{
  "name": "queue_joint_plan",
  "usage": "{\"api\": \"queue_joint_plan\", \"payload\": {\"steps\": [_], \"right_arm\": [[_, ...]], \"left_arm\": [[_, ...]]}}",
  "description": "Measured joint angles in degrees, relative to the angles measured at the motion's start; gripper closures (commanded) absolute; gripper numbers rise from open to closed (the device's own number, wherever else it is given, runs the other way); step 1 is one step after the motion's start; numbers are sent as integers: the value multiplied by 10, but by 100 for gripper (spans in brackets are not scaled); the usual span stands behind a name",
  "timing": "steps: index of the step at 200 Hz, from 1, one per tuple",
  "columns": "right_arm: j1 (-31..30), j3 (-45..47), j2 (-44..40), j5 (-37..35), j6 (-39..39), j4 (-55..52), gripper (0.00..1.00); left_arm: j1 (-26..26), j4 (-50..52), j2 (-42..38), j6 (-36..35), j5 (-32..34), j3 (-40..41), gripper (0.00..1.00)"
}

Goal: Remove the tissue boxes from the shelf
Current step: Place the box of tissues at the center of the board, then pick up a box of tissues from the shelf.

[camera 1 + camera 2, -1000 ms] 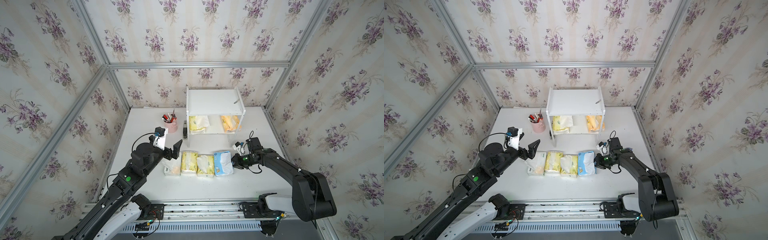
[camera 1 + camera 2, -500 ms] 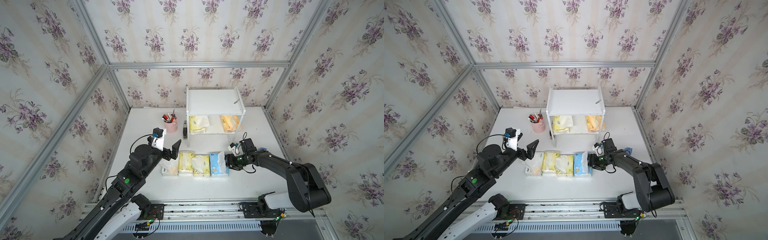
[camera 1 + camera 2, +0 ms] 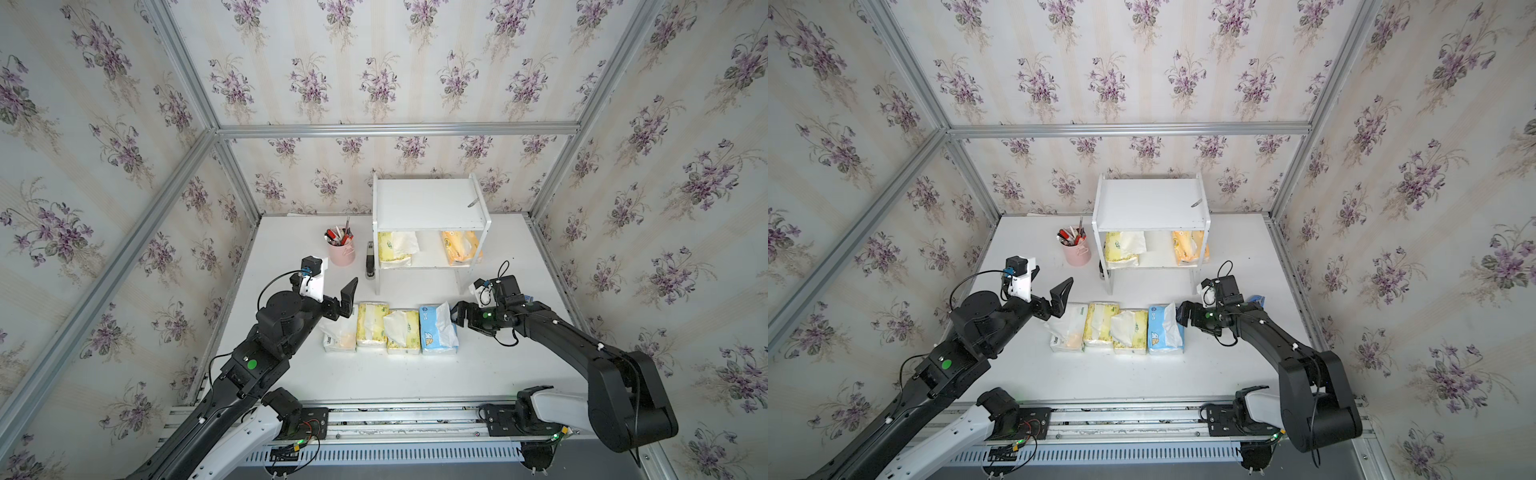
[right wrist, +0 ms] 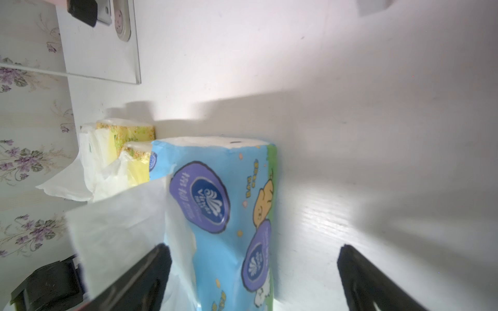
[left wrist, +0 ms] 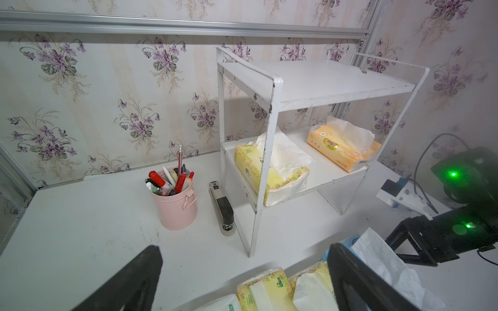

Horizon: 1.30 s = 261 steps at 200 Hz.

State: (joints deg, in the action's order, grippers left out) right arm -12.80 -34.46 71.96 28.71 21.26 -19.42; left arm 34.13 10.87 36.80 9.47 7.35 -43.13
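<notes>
Four tissue packs lie side by side on the table (image 3: 415, 386) in front of the shelf (image 3: 430, 205), all clear of its boards: a white pack (image 3: 340, 334), a yellow pack (image 3: 372, 324), a second yellow pack (image 3: 403, 332) and a blue pack (image 3: 436, 330). The right gripper (image 3: 459, 318) sits low in front of the shelf, at the blue end of the row. Its jaws are spread wide about that pack's end and clamp nothing (its wrist view shows the pack between the fingers, with bare table showing on one side). The left gripper (image 3: 347, 301) hangs over the white pack at the row's other end, its jaws equally wide and empty. Two packs remain on the shelf's lower board. A third yellow pack (image 3: 395, 249) lies at the end nearest the pen cup (image 3: 341, 251), and an orange pack (image 3: 459, 247) lies at the opposite end, with bare board between them. The top board carries no pack. By this count the job looks about two-thirds done, with four packs out and two to fetch. Each arm appears to face the shelf end closest to it, so the left seems better placed for the yellow pack and the right for the orange. Either reach has to go in under the upper board.
</notes>
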Motion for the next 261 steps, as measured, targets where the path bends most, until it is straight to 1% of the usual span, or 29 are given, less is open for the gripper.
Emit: {"api": "queue_joint_plan", "payload": {"steps": [36, 66, 81, 106, 131, 144, 163, 169, 180, 199, 219, 247, 261], "right_arm": [[12, -17, -70, -42, -23, -33, 0], [10, -32, -124, -55, -56, -38, 0], [2, -33, -149, -57, -72, -35, 0], [-38, -34, -193, -82, -89, -18, 0], [-108, -29, -229, -125, -112, 30, 0], [-153, -30, -233, -158, -132, 50, 0], [-254, -32, -232, -229, -184, 85, 0], [-289, -31, -231, -252, -210, 99, 0], [-335, -31, -223, -293, -256, 126, 2], [-390, -42, -188, -355, -346, 159, 5], [-415, -77, -128, -397, -432, 177, 12], [-419, -134, -46, -438, -532, 190, 19], [-420, -160, -11, -450, -578, 198, 21]], "left_arm": [[0, -2, -7, 18, 27, 15, 1], [-2, -17, -20, 71, 58, 59, 1], [-5, -12, -20, 115, 79, 76, 1], [-23, 7, -24, 207, 102, 93, 1], [-49, 16, -20, 282, 96, 99, 1], [-69, 27, -8, 317, 78, 95, 1], [-108, 48, 16, 356, 32, 83, 1], [-121, 52, 23, 365, 15, 79, 1], [-141, 59, 32, 379, -16, 75, 1], [-167, 65, 47, 391, -74, 67, 1], [-194, 70, 57, 400, -127, 59, 1], [-221, 83, 62, 402, -167, 47, 1], [-225, 90, 60, 404, -181, 47, 1]]}}
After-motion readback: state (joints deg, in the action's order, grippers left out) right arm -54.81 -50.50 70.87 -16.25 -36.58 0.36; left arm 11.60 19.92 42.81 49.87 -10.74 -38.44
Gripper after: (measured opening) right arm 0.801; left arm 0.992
